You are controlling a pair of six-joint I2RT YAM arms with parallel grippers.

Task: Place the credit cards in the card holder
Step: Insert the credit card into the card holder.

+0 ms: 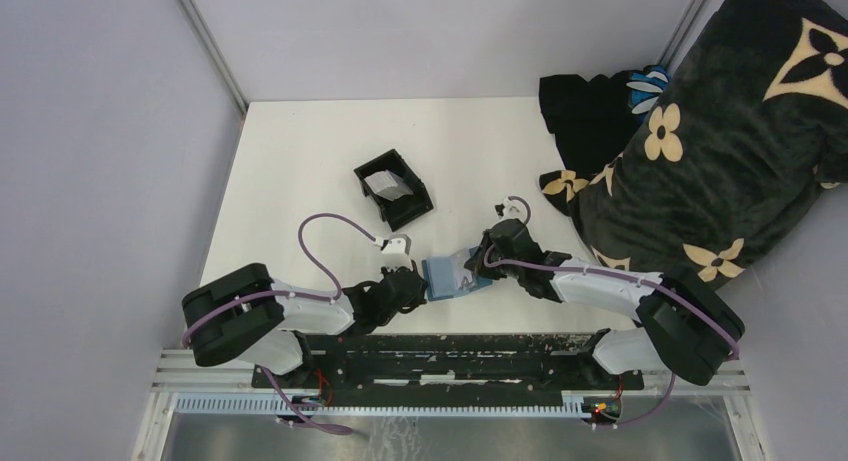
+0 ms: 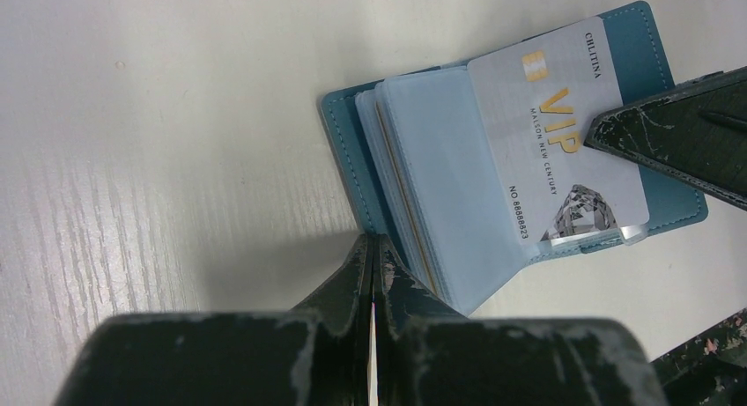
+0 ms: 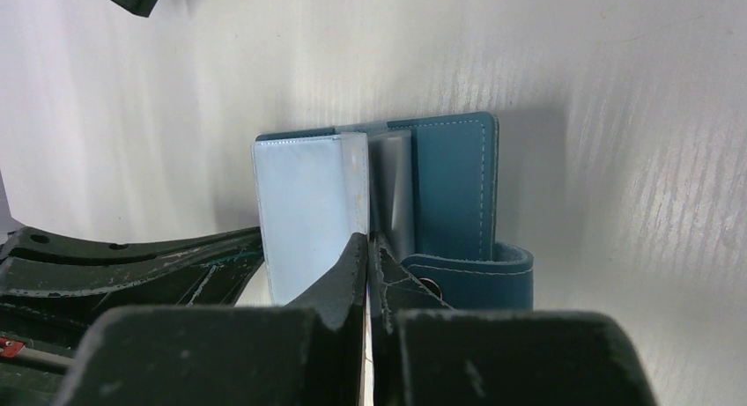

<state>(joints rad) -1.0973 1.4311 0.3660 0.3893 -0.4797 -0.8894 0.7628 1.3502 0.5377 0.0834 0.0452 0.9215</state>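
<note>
Now the left gripper [image 2: 372,247] and right gripper [image 3: 367,247] sit pinched shut at the open wallet [image 2: 654,49], the right's tip on its white card [image 2: 537,133].

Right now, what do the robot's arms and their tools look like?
The left arm and right arm have white shells, bulky black joints and looping purple cables. The left tool and right tool are pairs of black, scuffed wedge-shaped fingers.

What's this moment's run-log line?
card holder: open flat | credit card: lying on its inner face | left hand: shut at holder edge | right hand: shut over card | black box: pale card inside
</note>
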